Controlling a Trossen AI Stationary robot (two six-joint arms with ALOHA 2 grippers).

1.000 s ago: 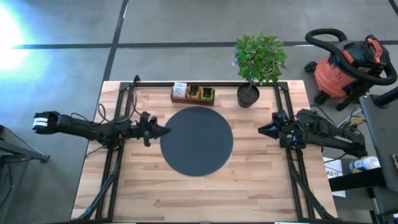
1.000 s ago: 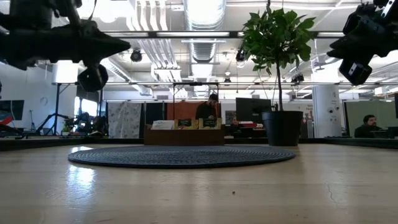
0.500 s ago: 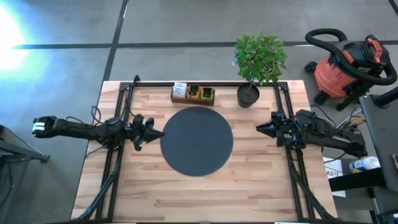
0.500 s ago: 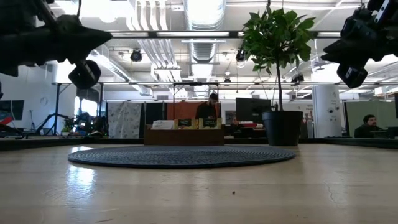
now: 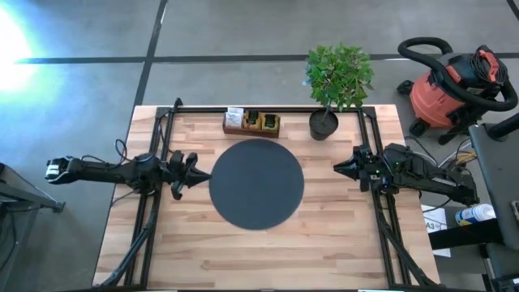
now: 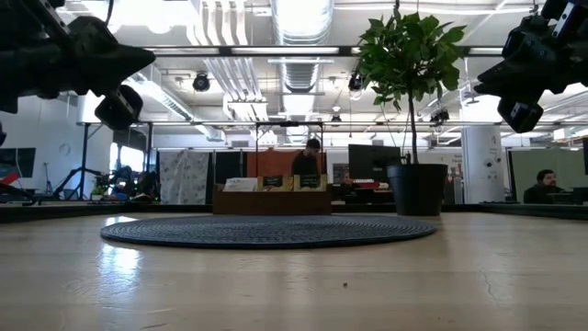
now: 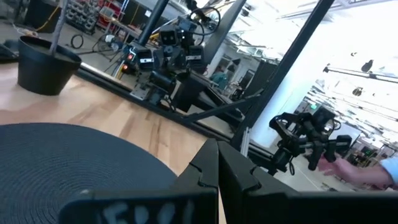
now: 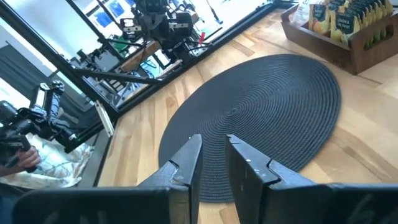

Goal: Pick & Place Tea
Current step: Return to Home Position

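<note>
- My left arm lies stretched out high from the left side of the table (image 5: 243, 251). The left gripper (image 5: 201, 172) points at the left rim of the black mat (image 5: 257, 183) and is just short of it.
- From table height I see it hanging up in the air, well off the wood.
- On the left wrist camera the two fingers (image 7: 202, 169) are pressed together with nothing between them.
- My right arm reaches in from the opposite side. The right gripper (image 5: 340, 169) aims at the mat's right rim, a little apart from it, and is also raised above the table top.
- On the right wrist camera the fingers (image 8: 186, 163) stand a narrow gap apart. The mat's weave shows through the gap, and they hold nothing.
- The tea sachets (image 5: 258, 122) are in the wooden box (image 5: 276, 130) at the far edge of the table. The box sits just beyond the mat, with the potted plant (image 5: 324, 122) beside it.
- The sachets stand upright on edge, packed in rows by section. One end section is pale, and the others are yellow and green. I can make out yellow printed fronts and a darker green row, but the print is too small to read.
</note>
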